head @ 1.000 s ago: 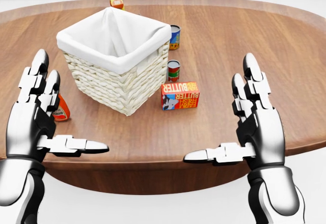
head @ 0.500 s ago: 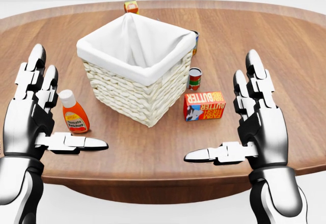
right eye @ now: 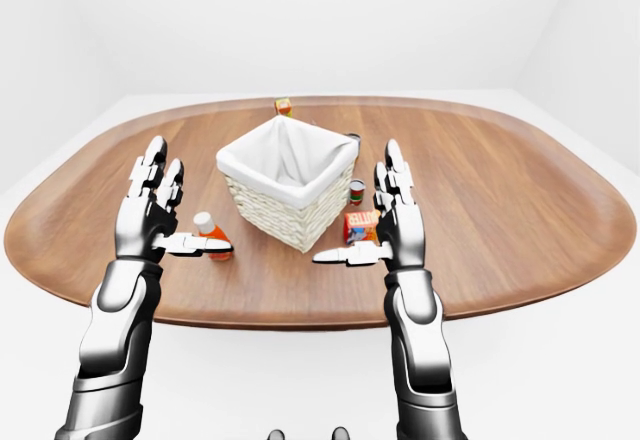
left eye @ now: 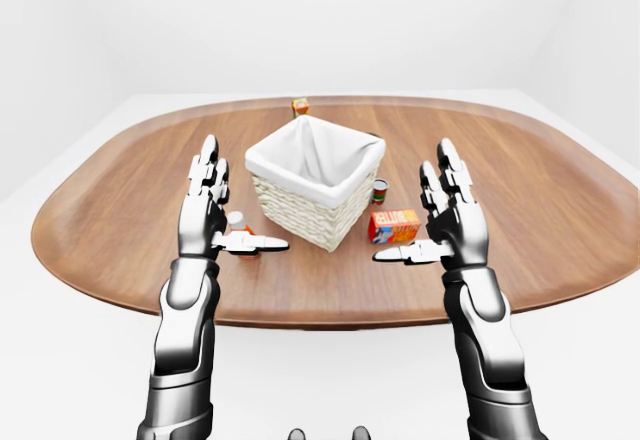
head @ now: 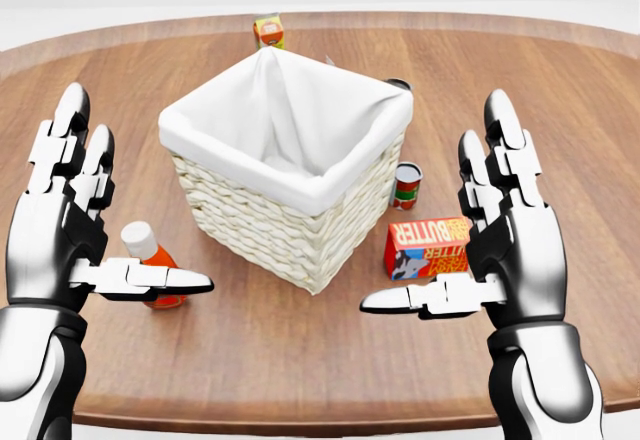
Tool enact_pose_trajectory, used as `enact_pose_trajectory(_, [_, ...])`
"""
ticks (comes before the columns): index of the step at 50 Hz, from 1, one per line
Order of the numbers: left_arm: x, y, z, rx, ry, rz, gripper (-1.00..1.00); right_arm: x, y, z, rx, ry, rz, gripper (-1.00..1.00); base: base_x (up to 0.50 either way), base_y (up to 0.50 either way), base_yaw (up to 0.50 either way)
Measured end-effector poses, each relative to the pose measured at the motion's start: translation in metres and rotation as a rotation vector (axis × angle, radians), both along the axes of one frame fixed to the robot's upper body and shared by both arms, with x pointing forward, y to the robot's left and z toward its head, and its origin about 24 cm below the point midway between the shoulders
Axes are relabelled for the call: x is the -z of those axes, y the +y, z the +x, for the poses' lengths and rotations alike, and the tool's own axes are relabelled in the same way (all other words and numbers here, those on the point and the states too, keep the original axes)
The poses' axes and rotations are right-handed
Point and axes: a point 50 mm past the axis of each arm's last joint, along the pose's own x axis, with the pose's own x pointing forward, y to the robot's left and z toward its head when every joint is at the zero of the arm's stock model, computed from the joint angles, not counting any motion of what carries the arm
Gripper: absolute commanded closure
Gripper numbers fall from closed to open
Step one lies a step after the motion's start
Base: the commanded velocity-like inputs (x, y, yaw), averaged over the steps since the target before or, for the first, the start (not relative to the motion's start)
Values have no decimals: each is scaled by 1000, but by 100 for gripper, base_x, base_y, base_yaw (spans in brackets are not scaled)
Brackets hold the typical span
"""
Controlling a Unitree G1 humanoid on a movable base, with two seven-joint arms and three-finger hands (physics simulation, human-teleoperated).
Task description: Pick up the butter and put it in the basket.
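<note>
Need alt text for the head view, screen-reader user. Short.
Two open robot hands, the left hand and right hand, hover palms inward over a round wooden table, flanking a white-lined wicker basket. A butter box stands right of the basket, a ketchup bottle left.

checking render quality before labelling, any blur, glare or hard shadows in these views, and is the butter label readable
Head view: sharp and evenly lit, soft shadows under the white-lined wicker basket; the red butter box reads clearly, its label upside down, partly hidden by the right robot hand. Left-eye view: wider, the oval wooden table shows only a faint sheen, no glare; the butter text is too small to read. Right-eye view: much the same.
</note>
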Motion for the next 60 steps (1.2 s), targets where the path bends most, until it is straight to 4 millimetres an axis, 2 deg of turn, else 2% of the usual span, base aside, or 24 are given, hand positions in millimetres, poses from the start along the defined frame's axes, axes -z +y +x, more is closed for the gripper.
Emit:
enact_pose_trajectory(38, [1, 1, -1, -2, 4, -6, -100, 2, 0, -1, -2, 9, 1, -100, 33, 0, 0])
enact_pose_trajectory(60, [5, 2, -1, -5, 18, -11, -100, 14, -1, 2, 7, 61, -56, -100, 4, 0, 0])
